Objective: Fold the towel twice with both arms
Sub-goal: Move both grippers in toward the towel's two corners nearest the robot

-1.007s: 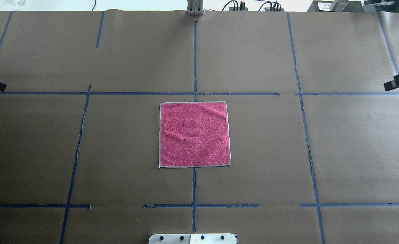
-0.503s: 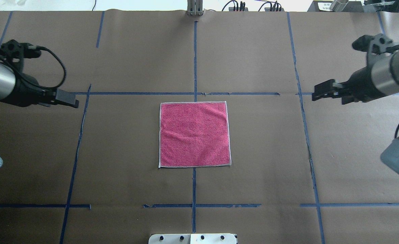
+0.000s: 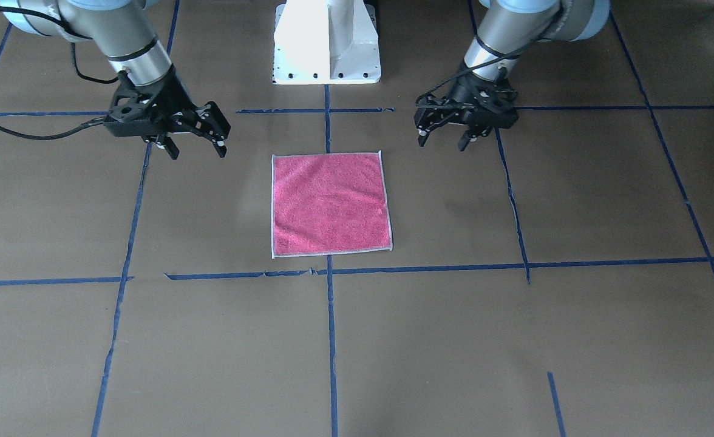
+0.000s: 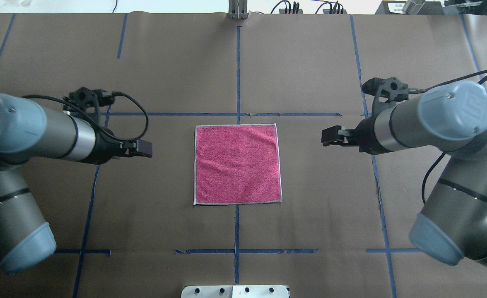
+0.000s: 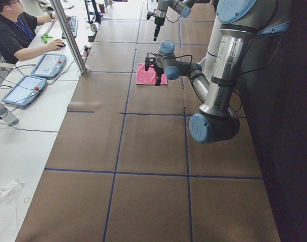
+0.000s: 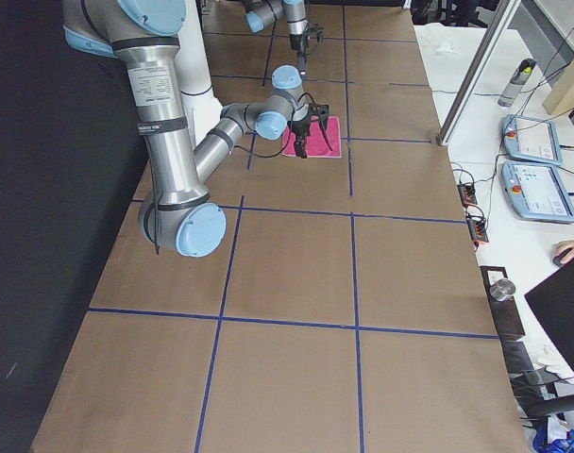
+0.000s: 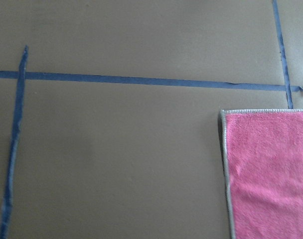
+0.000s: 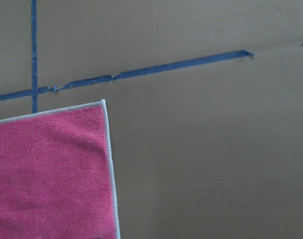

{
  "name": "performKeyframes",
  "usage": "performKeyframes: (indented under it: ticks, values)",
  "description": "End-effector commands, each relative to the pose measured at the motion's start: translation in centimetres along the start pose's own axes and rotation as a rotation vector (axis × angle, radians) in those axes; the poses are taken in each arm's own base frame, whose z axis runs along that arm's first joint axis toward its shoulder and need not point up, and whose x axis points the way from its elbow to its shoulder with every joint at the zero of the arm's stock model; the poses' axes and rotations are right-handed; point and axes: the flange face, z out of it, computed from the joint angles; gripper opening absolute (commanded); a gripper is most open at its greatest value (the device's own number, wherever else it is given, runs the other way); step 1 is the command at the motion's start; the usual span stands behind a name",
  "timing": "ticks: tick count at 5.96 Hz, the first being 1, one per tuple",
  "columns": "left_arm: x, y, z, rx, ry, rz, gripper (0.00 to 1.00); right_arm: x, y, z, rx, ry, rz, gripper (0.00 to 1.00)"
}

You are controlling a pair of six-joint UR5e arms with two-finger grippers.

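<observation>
1. the towel (image 4: 237, 163) lies flat and unfolded at the middle of the worktop (image 4: 165, 62), pink face up, with its pale stitched border showing on all four sides
2. it is square, with soft terry pile and a few shallow wrinkles; it sits across the middle blue tape line (image 4: 237, 70), and its far edge is just short of a cross line of tape
3. the left hand (image 4: 144, 148) is out beside the towel's left edge and apart from it; in the front-facing view its fingers (image 3: 421, 141) are spread wide and grasp nothing
4. the right hand (image 4: 330, 136) mirrors it off the right edge, also apart from the cloth, with its fingers (image 3: 175, 153) spread and empty
5. a strip of bare brown paper lies between each hand and the nearest towel edge; each wrist view shows one far corner of the towel against that paper and tape
6. both arms are silver-grey tubes with light blue joint caps and black cables, and they reach in from the two sides of the white base (image 3: 326, 42)
7. well away, past the worktop's far edge, stand a metal post (image 5: 67, 35) and a white desk where a seated person (image 5: 14, 33) has tablets (image 5: 47, 64)
</observation>
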Motion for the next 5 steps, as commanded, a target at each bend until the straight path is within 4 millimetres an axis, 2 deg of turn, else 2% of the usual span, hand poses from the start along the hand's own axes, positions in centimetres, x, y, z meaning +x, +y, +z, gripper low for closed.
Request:
performKeyframes:
  ticks: [1,2,3,4,5]
  values:
    - [5.9,6.3,2.7,-0.046,-0.041,-0.135,0.65,-5.5,4.5,3.0,0.007,0.032,0.051,0.96]
    - [6.5,6.9,4.7,-0.026,-0.066,-0.132,0.65,-6.2,5.5,3.1,0.013,0.023,0.06,0.97]
    - [7.0,6.8,6.6,-0.021,-0.091,-0.133,0.65,-6.3,5.6,3.0,0.013,0.02,0.059,0.98]
    - [7.2,6.8,7.8,-0.022,-0.108,-0.134,0.64,-6.4,5.7,2.8,0.014,0.014,0.058,0.99]
    - [7.2,6.8,7.9,-0.023,-0.11,-0.133,0.55,-6.4,6.0,3.0,0.023,0.016,0.053,0.99]
